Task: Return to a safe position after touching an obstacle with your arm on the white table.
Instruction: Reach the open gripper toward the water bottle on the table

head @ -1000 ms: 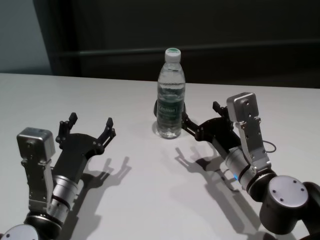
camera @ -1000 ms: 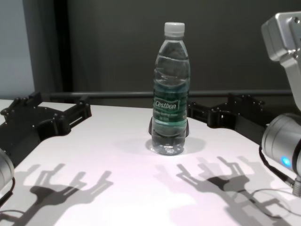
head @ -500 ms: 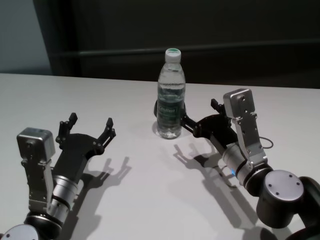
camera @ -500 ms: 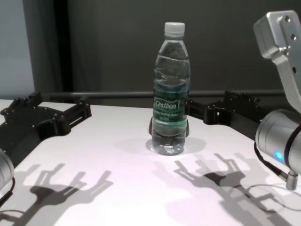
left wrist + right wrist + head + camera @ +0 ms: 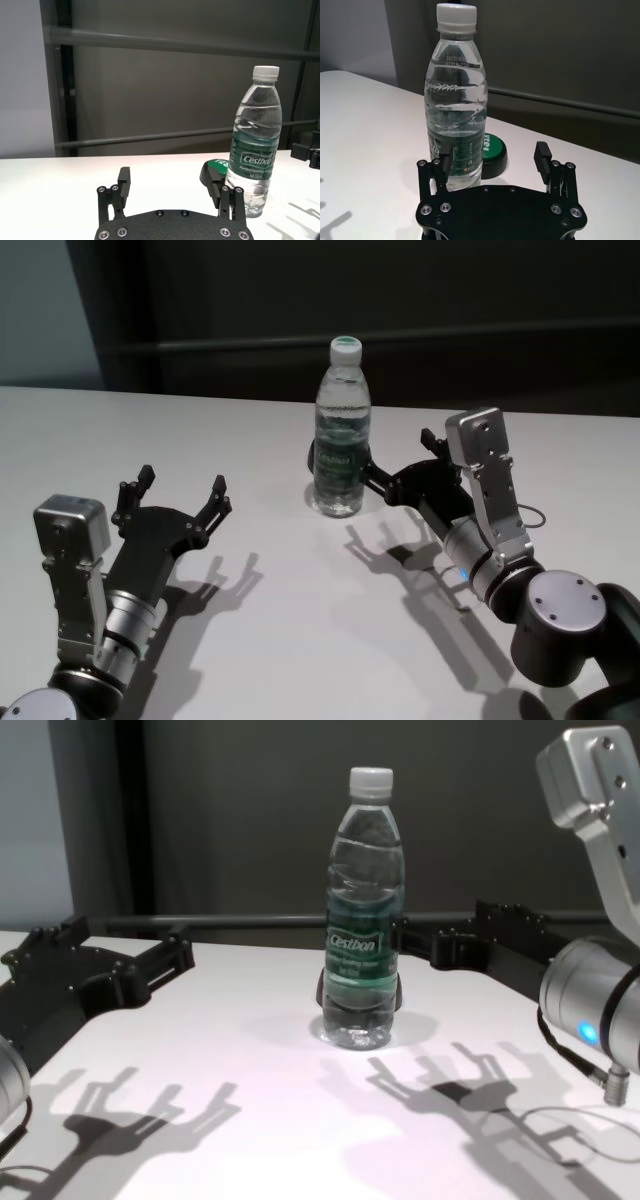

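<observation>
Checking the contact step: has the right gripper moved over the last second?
Yes. The right gripper has crept toward the bottle and farther back on the white table; the bottle stands where it was.

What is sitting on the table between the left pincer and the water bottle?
Nothing: in the head view, only bare white table lies between the left pincer and the bottle.

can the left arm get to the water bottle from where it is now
Probably yes. The left gripper sits open, off to the robot's left and nearer than the water bottle, with only bare white table between them. The right gripper, open close beside the bottle's right side, could crowd that side.
</observation>
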